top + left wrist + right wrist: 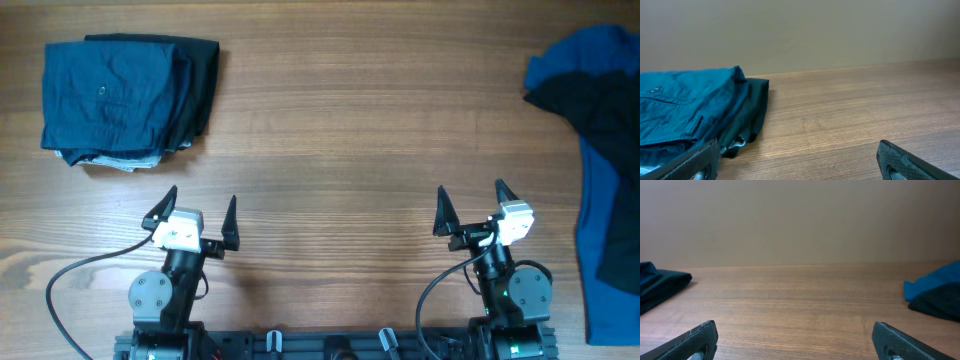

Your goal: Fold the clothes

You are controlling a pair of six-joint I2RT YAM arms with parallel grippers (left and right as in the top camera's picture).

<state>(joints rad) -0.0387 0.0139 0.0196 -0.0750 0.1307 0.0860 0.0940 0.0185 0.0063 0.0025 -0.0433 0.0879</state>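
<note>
The left end effector [200,197] has its two fingers spread wide apart and holds nothing. The right end effector [470,190] is the same, with its fingers wide apart and nothing between them. Both sit at the near edge of the wooden tabletop [330,130].

From above, a folded pile [125,95] of clothes lies ahead of the left end effector and a bit to its left, well apart from it. The top piece is dark blue. A black piece [205,80] peeks out under it. A loose heap [605,150] lies ahead of the right end effector and off to its right, also well apart. It is bright blue cloth [600,290] with a black cloth [600,110] lying across it, and it runs off the picture.

The left wrist view shows only the folded pile [685,110], from the side, with its layers stacked up. The loose heap is not in that view. The right wrist view shows a corner of the folded pile [660,287] far to the left and a corner of the loose heap [935,292] far to the right. Only the view from above shows the whole shape of the folded pile.
</note>
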